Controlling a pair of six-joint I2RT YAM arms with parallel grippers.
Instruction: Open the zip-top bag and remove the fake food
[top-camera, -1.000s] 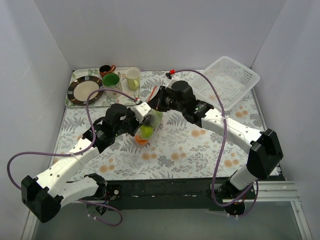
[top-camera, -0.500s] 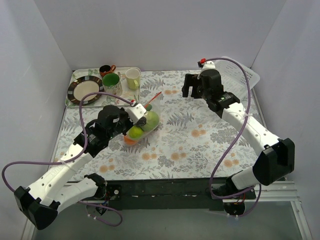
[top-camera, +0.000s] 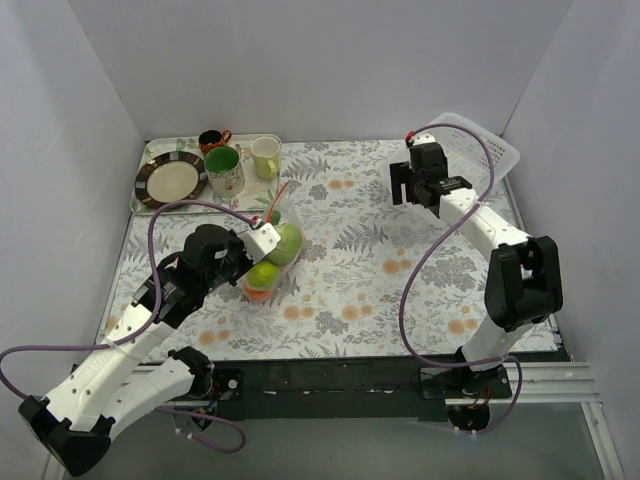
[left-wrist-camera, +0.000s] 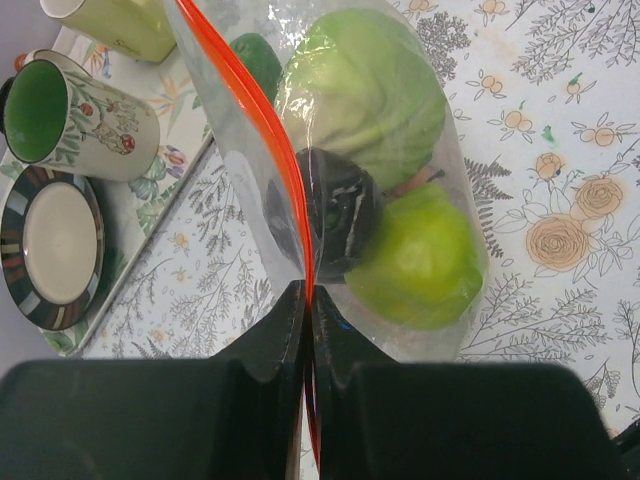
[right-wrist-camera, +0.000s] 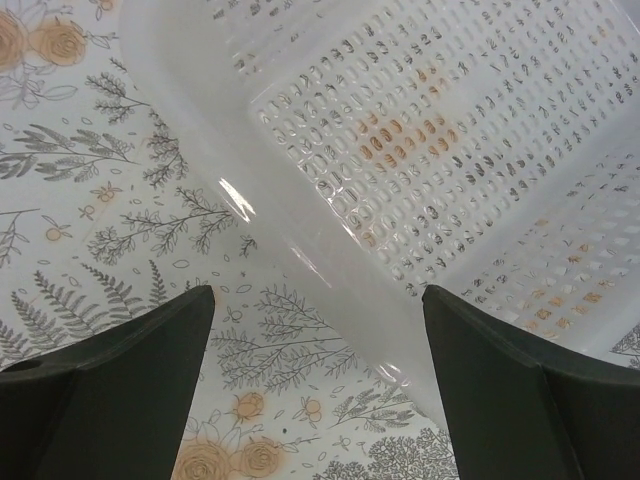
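The zip-top bag (top-camera: 278, 252) hangs clear and crinkly left of the table's centre, its orange-red zip strip (left-wrist-camera: 262, 130) running up from my left gripper (left-wrist-camera: 308, 292). That gripper (top-camera: 262, 238) is shut on the strip's near end. The fake food is inside the bag: a big green fruit (left-wrist-camera: 370, 95), a lime-green one (left-wrist-camera: 420, 255), a dark piece (left-wrist-camera: 335, 215), and an orange bit (top-camera: 258, 293) at the bottom. My right gripper (top-camera: 415, 192) is far from the bag at the back right. It stands open and empty (right-wrist-camera: 318, 300) above the rim of the white basket (right-wrist-camera: 450, 120).
The white perforated basket (top-camera: 480, 150) sits tilted in the back right corner. A tray at the back left holds a striped plate (top-camera: 170, 180), a green-lined mug (top-camera: 222, 168), a cream mug (top-camera: 265, 157) and a small dark cup (top-camera: 212, 138). The plate (left-wrist-camera: 55, 245) and green mug (left-wrist-camera: 80, 115) lie left of the bag.
My right gripper let go of the bag, opened wide and swung away to the back right by the basket. My left gripper closed on the strip and drew the bag slightly left and nearer.
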